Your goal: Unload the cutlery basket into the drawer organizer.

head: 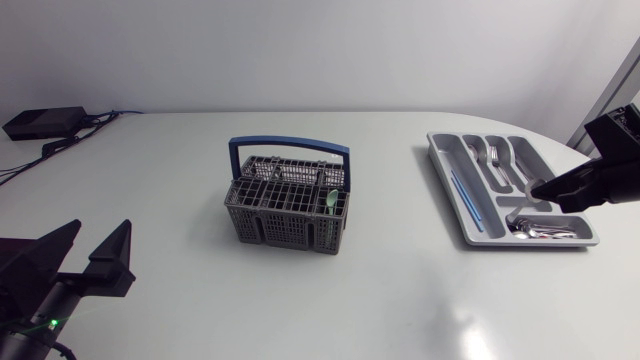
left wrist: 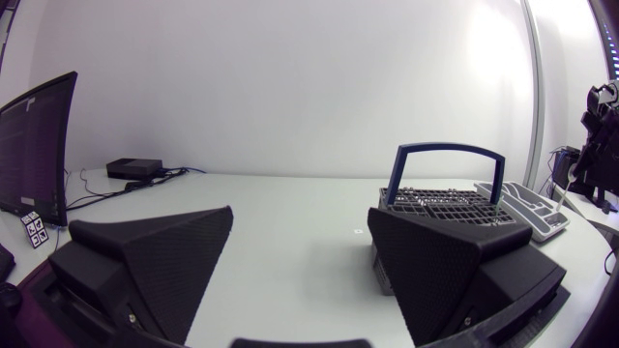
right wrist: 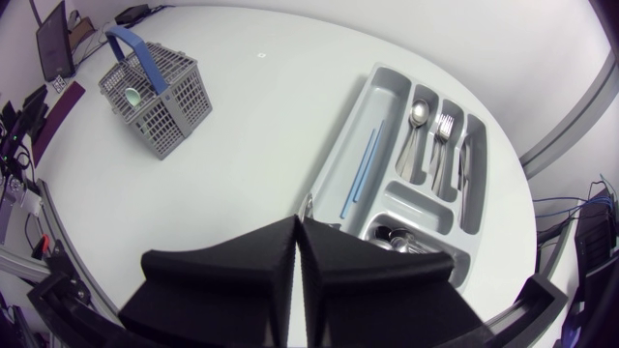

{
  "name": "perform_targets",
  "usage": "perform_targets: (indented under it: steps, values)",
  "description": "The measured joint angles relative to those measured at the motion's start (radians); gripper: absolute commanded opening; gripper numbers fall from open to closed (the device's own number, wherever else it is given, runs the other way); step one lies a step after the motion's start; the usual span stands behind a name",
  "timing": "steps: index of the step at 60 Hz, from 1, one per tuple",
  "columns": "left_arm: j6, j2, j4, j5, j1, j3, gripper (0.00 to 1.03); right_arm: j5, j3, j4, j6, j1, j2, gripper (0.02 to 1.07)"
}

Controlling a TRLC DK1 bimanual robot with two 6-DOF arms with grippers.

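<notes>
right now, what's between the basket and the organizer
Nothing: only bare table lies between the basket and the organizer. The head view shows the whole stretch; the right wrist view agrees.

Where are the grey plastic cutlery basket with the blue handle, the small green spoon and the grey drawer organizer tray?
grey plastic cutlery basket (head: 285,228): head view, front mesh wall.
small green spoon (head: 331,201): head view, its rounded end.
grey drawer organizer tray (head: 448,155): head view, bare long compartment.
</notes>
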Motion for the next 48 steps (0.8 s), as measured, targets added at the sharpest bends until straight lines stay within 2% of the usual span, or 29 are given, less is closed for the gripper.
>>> perform_targets:
  steps: [9, 21, 48]
  values:
    - [0.000, 0.000, 0.000, 0.000, 0.000, 0.000, 0.98, 0.060, -0.025, 0.061, -0.037, -0.027, 0.012, 0.08]
    - [0.000, 0.000, 0.000, 0.000, 0.000, 0.000, 0.98, 0.182, -0.083, 0.217, -0.102, -0.046, 0.029, 0.08]
    - [0.000, 0.000, 0.000, 0.000, 0.000, 0.000, 0.98, 0.365, -0.115, 0.468, -0.199, -0.103, 0.227, 0.08]
